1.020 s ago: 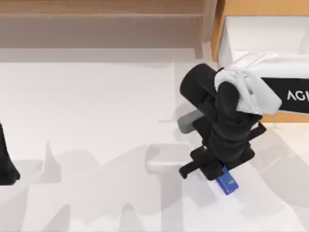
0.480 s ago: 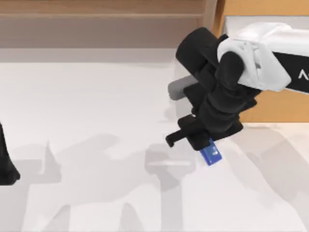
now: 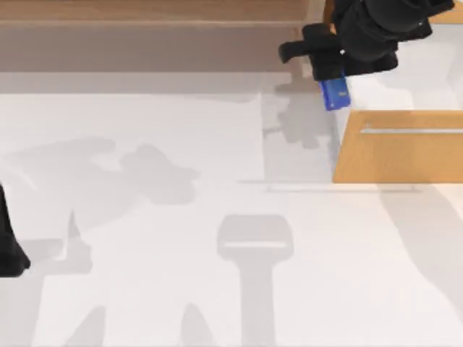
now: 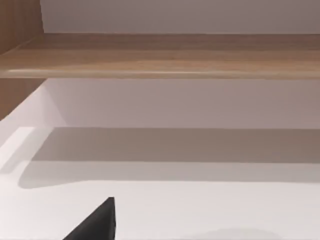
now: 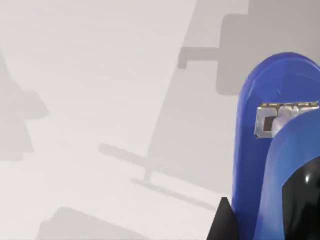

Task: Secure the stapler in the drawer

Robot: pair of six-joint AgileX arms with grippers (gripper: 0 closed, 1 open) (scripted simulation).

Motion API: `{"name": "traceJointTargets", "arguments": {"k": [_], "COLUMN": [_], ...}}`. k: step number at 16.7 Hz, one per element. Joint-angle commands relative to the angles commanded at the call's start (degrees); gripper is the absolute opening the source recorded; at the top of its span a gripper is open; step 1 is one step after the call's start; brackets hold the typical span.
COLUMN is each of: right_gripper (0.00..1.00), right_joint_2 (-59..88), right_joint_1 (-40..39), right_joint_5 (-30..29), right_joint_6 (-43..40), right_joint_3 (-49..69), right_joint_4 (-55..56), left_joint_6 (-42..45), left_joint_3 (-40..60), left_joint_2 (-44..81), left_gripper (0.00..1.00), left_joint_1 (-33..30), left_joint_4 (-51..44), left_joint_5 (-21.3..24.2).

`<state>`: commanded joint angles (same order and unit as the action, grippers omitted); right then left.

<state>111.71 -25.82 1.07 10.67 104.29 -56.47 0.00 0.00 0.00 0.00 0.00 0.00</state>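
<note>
Above the left edge of the open drawer (image 3: 398, 148), the stapler (image 3: 335, 93) is held clamped in the right pincer (image 3: 334, 72); the left pincer (image 3: 9, 249) is parked at the bench's left edge.

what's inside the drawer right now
Its white inside shows bare beside the front panel; the drawer stands open. The right gripper covers the back part, holding the stapler above its left edge.

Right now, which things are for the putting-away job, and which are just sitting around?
For the job:
- stapler, held by the right hand
- drawer, open, at the table's right

Just around:
- wooden shelf along the back
- table
- left hand, parked at the left edge
</note>
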Motion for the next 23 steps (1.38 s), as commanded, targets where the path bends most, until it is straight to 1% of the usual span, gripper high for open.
{"name": "traceJointTargets", "arguments": {"k": [5, 8, 14, 23], "right_gripper": [0.0, 0.0, 0.0, 0.0], "right_joint_2": [10.43, 17.77, 28.29, 28.86], "right_joint_1": [12.28, 16.43, 17.56, 17.41], "right_joint_5": [-3.44, -4.39, -3.05, -2.83], "right_joint_6": [-1.06, -1.55, -0.96, -0.78], "right_joint_3": [11.29, 15.85, 20.24, 19.78], "right_joint_4": [-7.06, -11.35, -17.42, -17.26], "left_joint_6": [0.0, 0.0, 0.0, 0.0], "left_joint_3": [0.0, 0.0, 0.0, 0.0], "left_joint_2": [0.0, 0.0, 0.0, 0.0], "left_gripper": [1.0, 1.0, 1.0, 1.0], "left_joint_1": [0.0, 0.0, 0.0, 0.0], "left_joint_4": [0.0, 0.0, 0.0, 0.0], "left_joint_5": [0.0, 0.0, 0.0, 0.0]}}
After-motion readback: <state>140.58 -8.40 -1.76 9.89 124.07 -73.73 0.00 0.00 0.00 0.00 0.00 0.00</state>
